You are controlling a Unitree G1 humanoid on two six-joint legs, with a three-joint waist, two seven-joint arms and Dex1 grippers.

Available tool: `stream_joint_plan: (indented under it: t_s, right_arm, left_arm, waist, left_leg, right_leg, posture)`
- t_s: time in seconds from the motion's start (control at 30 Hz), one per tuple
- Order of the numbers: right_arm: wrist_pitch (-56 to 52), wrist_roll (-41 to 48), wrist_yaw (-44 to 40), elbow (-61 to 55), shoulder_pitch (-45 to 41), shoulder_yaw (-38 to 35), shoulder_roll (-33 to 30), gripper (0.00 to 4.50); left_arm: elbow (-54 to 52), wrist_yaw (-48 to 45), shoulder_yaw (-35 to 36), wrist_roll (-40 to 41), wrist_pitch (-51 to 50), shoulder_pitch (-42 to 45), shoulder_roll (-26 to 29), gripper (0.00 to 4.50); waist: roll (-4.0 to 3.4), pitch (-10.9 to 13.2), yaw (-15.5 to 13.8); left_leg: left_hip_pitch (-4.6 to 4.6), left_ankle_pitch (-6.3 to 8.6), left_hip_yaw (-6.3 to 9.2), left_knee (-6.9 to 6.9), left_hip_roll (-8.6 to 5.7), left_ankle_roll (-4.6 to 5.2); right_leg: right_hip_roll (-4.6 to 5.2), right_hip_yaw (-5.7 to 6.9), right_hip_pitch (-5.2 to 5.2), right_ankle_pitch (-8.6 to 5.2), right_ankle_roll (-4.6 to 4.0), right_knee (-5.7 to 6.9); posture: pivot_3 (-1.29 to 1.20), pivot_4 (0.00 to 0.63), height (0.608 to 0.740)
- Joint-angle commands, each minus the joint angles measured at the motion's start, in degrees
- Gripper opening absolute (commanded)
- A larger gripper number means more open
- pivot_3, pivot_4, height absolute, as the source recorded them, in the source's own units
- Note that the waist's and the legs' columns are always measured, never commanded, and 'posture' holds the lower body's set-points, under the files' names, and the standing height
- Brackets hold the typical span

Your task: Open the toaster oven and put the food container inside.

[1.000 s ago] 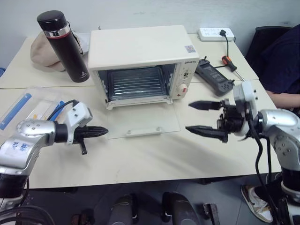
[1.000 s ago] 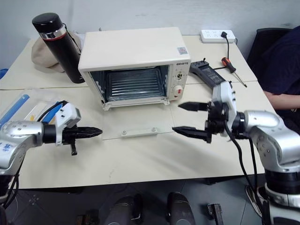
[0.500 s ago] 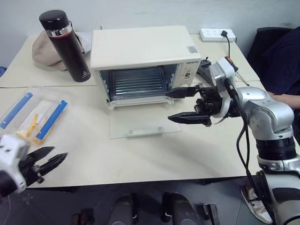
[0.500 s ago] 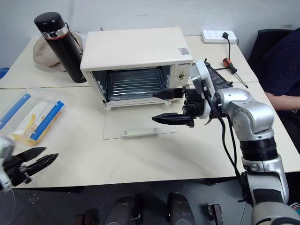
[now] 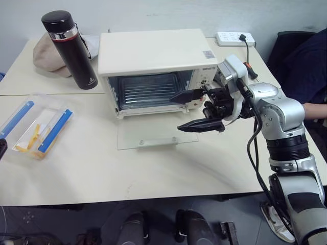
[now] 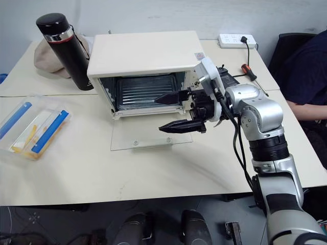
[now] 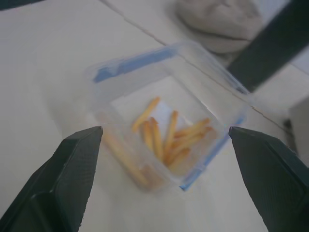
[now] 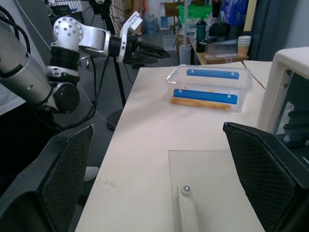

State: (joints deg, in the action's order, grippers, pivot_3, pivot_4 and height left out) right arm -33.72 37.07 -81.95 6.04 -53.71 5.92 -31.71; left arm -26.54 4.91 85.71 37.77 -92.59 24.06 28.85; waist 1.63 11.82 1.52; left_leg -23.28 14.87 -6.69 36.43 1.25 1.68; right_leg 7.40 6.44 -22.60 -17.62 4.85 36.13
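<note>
The cream-white toaster oven [image 5: 153, 51] stands at the table's middle back. Its glass door [image 5: 150, 135] lies folded down flat on the table, and the wire rack inside shows. The clear food container [image 5: 37, 125] with blue clips and yellow sticks inside rests near the table's left edge. My right gripper [image 5: 175, 112] is open, pointing left, hovering over the lowered door just before the oven's mouth. My left gripper [image 7: 164, 133] is open off the table's left side. In the left wrist view the container [image 7: 169, 121] lies ahead of its spread fingers, untouched.
A black thermos [image 5: 69, 48] and a beige cloth [image 5: 43, 56] stand left of the oven. A power strip [image 5: 235, 37], a screwdriver [image 5: 251, 69] and a black device [image 6: 227, 76] lie at the back right. A person's dark sleeve [image 5: 306, 61] is at the right edge.
My left gripper swung out to the left off the table, rolled over and went from shut to open. My right gripper moved left from the table's right side to the oven's open front.
</note>
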Motion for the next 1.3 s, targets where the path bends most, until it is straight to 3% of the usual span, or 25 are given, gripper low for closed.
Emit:
stream_joint_plan:
  t_s: [0.03, 0.2, 0.4, 0.73, 0.83, 0.9, 1.1, 1.23, 1.3]
  right_arm:
    - [0.4, 0.5, 0.6, -2.3, 0.2, -1.7, 0.0, 4.5]
    - [-1.1, 1.7, 3.2, -5.4, 2.5, -3.0, -0.2, 4.5]
    - [-3.5, 3.3, 6.8, -10.6, 6.5, -5.3, -1.1, 4.5]
    - [-5.3, 5.2, 9.0, -15.4, 9.9, -6.9, -3.6, 4.5]
    - [-7.3, 6.0, 9.7, -15.5, 10.3, -7.3, -5.2, 4.5]
    - [-9.0, 7.9, 8.3, -16.6, 11.4, -8.0, -7.2, 4.5]
    - [-8.7, 8.8, 11.3, -18.7, 14.4, -10.8, -8.9, 4.5]
    - [-11.1, 11.1, 13.3, -20.7, 18.4, -14.7, -11.6, 4.5]
    - [-11.7, 12.1, 14.0, -21.1, 19.0, -15.5, -12.0, 4.5]
  left_arm:
    - [4.8, 9.4, 0.7, -4.4, 0.1, 5.9, 0.8, 4.46]
    - [13.0, 14.8, -4.4, -8.2, 0.1, 11.9, 2.4, 4.46]
    - [21.5, 15.8, -10.8, -9.9, 0.1, 12.9, 4.8, 4.46]
    - [26.5, 14.1, -12.6, -16.3, 0.1, 15.7, 8.4, 1.48]
    - [26.6, 10.2, -17.8, -16.1, 0.1, 11.4, 12.0, 0.54]
    - [26.5, 6.2, -21.2, -14.1, 0.1, 7.2, 15.2, 0.1]
    - [24.6, -5.4, -25.0, -5.2, 0.1, -5.6, 23.7, 0.08]
    - [15.8, -14.3, -24.6, 17.0, 0.1, -12.8, 28.9, 0.08]
    - [13.6, -11.7, -26.2, 25.0, 0.1, -11.3, 28.2, 0.08]
  waist:
    - [0.05, 0.0, 0.0]
    - [0.22, 0.0, -0.1]
    - [0.26, 0.0, 0.0]
    - [0.28, 0.0, 0.0]
    - [0.28, 0.0, 0.1]
    - [0.32, 0.0, 0.1]
    - [0.33, 0.0, 0.0]
    - [0.43, 0.0, -0.4]
    - [0.37, 0.0, -0.7]
  left_leg:
    - [0.0, 0.01, -0.01, -0.01, 0.0, -0.03]
    - [-0.01, 0.18, -0.04, -0.02, 0.0, -0.33]
    - [0.0, 0.21, -0.09, -0.04, 0.01, -0.41]
    - [0.0, 0.21, -0.21, -0.07, 0.01, -0.44]
    - [-0.01, 0.21, -0.22, -0.1, 0.0, -0.44]
    - [-0.01, 0.22, -0.28, -0.16, 0.01, -0.46]
    - [-0.03, 0.24, -0.57, -0.22, 0.1, -0.51]
    - [-0.09, 0.26, -0.6, -0.25, 0.13, -0.53]
    - [-0.17, 0.25, -0.49, -0.22, 0.11, -0.55]
  right_leg:
    - [-0.01, -0.01, -0.01, 0.0, 0.0, -0.01]
    - [0.0, -0.02, -0.03, 0.01, 0.01, 0.0]
    - [-0.01, -0.06, -0.1, 0.01, 0.02, 0.04]
    - [0.0, -0.14, -0.22, 0.01, 0.02, 0.1]
    - [0.01, -0.14, -0.23, 0.01, 0.02, 0.09]
    - [0.0, -0.17, -0.33, 0.01, 0.02, 0.1]
    - [0.08, -0.19, -0.67, 0.0, 0.0, 0.13]
    - [0.13, -0.27, -0.76, 0.01, -0.05, -0.07]
    - [0.21, -0.24, -0.79, 0.05, -0.13, -0.14]
  posture:
    - [0.0, 0.15, 0.74]
    - [0.0, 0.15, 0.74]
    - [0.0, 0.15, 0.74]
    - [0.0, 0.15, 0.74]
    - [0.0, 0.15, 0.74]
    - [0.0, 0.15, 0.74]
    - [0.0, 0.15, 0.74]
    - [0.0, 0.15, 0.74]
    - [0.0, 0.15, 0.74]
